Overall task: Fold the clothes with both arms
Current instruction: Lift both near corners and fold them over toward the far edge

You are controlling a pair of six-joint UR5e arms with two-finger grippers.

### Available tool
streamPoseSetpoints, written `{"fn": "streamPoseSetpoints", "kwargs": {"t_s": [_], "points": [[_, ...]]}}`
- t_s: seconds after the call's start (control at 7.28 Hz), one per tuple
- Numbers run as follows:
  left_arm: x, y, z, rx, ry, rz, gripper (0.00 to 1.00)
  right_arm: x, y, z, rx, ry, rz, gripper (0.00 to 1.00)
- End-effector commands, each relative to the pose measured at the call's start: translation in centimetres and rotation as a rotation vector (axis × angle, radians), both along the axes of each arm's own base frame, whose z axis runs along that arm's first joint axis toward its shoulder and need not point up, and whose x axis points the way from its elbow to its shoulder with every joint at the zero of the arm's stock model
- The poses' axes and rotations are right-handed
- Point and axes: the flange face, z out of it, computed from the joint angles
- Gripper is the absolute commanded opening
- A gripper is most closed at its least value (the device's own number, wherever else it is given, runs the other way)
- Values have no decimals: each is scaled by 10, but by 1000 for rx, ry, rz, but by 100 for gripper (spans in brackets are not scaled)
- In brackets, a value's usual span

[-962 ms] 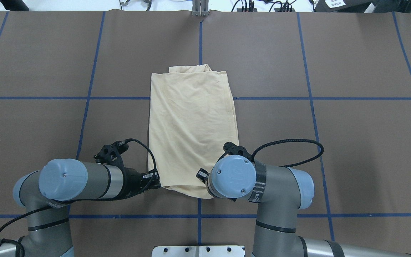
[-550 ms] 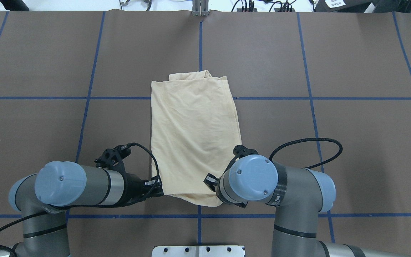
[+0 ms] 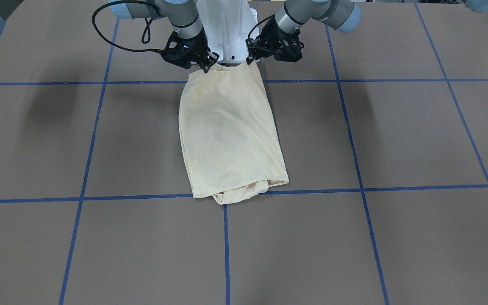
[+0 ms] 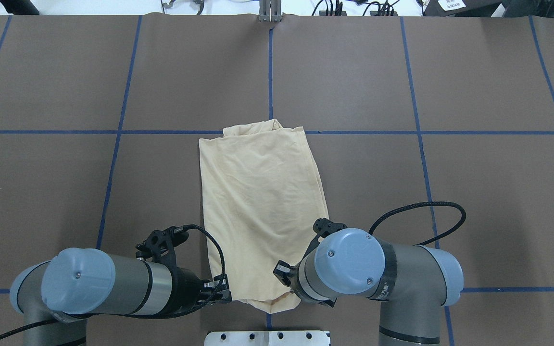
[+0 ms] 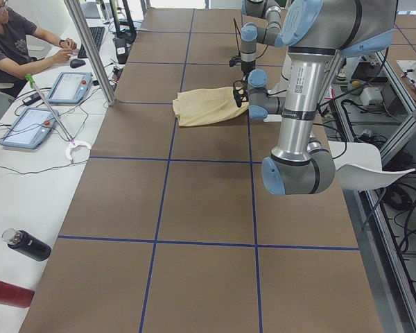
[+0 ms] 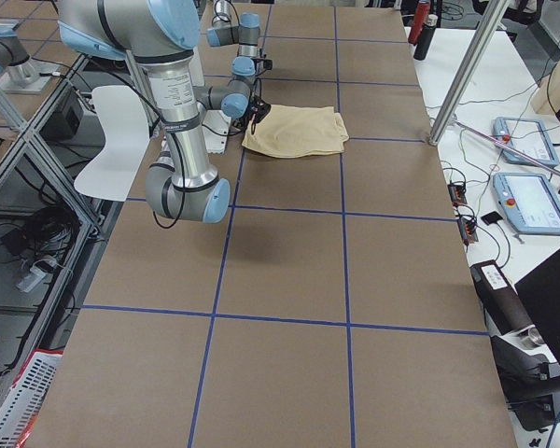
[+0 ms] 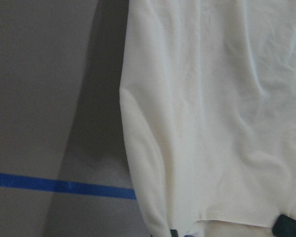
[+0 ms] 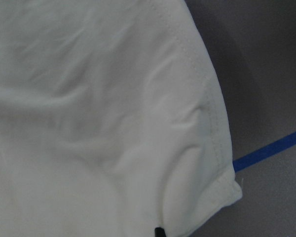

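Here the cream-yellow T-shirt (image 4: 262, 211) lies folded into a long, narrow panel at the middle of the brown surface (image 4: 474, 72). It runs lengthwise along the central blue tape line (image 4: 270, 72), away from the robot. Its far end is a little bunched and sits right at a cross line of tape. Its near end reaches almost to the white base plate (image 4: 267, 336), and both corners of the near hem are raised off the surface.

The left claw (image 3: 250, 60) is closed on the hem corner on the robot's left, and the right claw (image 3: 207, 67) is closed on the opposite corner. Each wrist camera shows pale cloth beside bare surface and blue tape, with dark fingertips (image 7: 288, 227) at the bottom edge. Both arms are bent low with their wrists near the base, and black cables loop out beside them.

In the left side view a person (image 5: 14, 41) sits at a white bench next to the surface. Two control tablets (image 5: 69, 87) and a black bottle (image 5: 24, 244) are on the bench.
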Motion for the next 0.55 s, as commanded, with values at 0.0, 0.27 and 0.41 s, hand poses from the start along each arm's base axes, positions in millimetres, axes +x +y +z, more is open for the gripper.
{"fn": "streamPoseSetpoints", "kwargs": {"t_s": [0.0, 0.27, 0.41], "points": [[-21, -20, -15, -3, -12, -31, 0, 27, -58, -2, 22, -14, 68, 0], [-44, -63, -16, -10, -11, -96, 0, 89, -148, -28, 81, -69, 135, 0], [-66, -96, -22, -21, 2, -122, 0, 109, -175, -39, 109, -80, 175, 0]]}}
